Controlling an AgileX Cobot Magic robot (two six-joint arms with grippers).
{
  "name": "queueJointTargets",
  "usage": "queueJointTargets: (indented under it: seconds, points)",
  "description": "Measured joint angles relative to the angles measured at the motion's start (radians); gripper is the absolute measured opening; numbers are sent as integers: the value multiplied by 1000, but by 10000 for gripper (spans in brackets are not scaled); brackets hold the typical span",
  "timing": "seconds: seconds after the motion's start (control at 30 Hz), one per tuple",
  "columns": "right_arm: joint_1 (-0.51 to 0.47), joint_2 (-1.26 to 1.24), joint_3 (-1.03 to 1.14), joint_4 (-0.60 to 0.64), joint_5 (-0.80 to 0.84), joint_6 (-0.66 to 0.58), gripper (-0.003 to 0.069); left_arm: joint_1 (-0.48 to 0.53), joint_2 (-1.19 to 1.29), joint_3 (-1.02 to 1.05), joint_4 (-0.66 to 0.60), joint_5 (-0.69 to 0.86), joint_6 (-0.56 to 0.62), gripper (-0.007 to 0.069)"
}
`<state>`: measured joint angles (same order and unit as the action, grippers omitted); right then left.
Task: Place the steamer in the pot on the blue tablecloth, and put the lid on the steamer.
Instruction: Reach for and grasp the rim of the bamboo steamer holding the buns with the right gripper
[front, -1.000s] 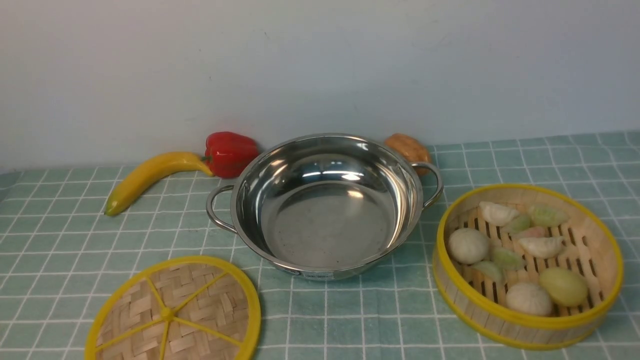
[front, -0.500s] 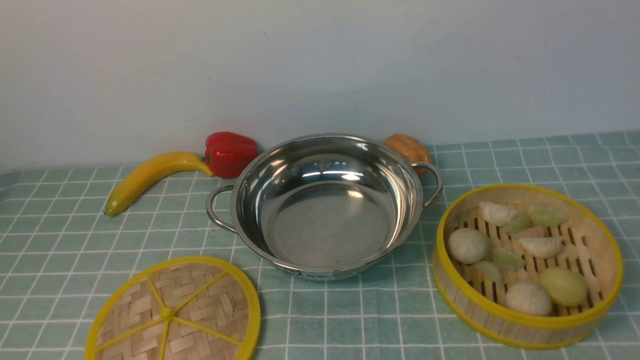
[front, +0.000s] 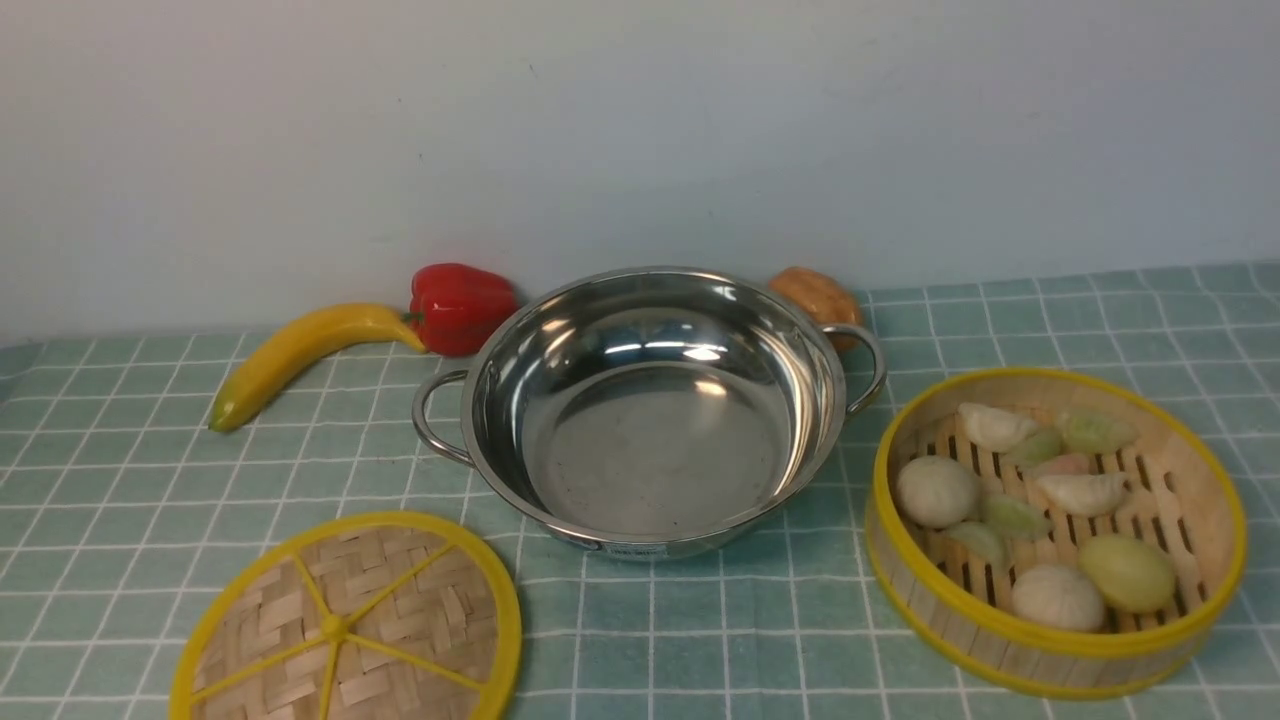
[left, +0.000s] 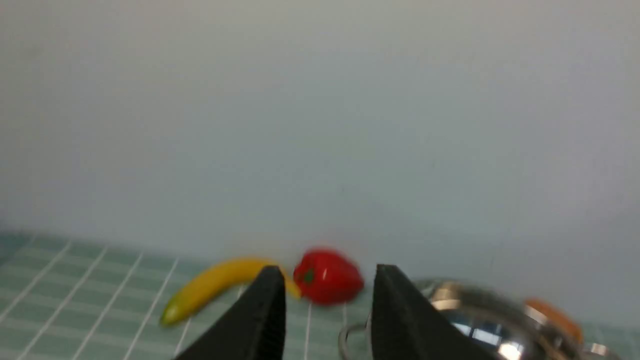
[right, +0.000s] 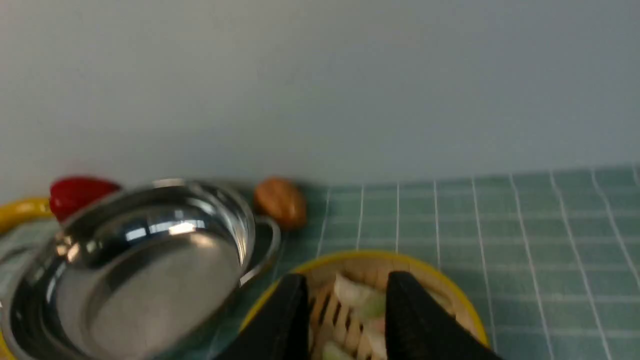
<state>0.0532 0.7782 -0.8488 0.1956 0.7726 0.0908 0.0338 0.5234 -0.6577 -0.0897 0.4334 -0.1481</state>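
1. Front view: no arms in shot. Only this view shows most of the lid (front: 345, 625), flat on the blue tablecloth (front: 120, 500), front-left of the pot (front: 650, 450). The steamer (front: 1000, 625) sits on the cloth to the pot's right, not in it.
2. L wrist view: left gripper (left: 328, 270) has its fingers apart w/ nothing btwn, facing banana (left: 215, 287) & red pepper (left: 327, 277). R wrist view: right gripper (right: 347, 277) is also parted & empty, over the steamer's rim.
3. Vs earlier front frames: nothing moved.
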Motion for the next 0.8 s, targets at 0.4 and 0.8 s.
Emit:
queueJointTargets:
  seconds: [0.4, 0.8]
  points:
    - [0, 392, -1, -204, 151, 99, 240, 0, 379, -79, 73, 391, 45, 243]
    - [-120, 616, -38, -208, 36, 137, 240, 0, 569, -80, 104, 382, 96, 243]
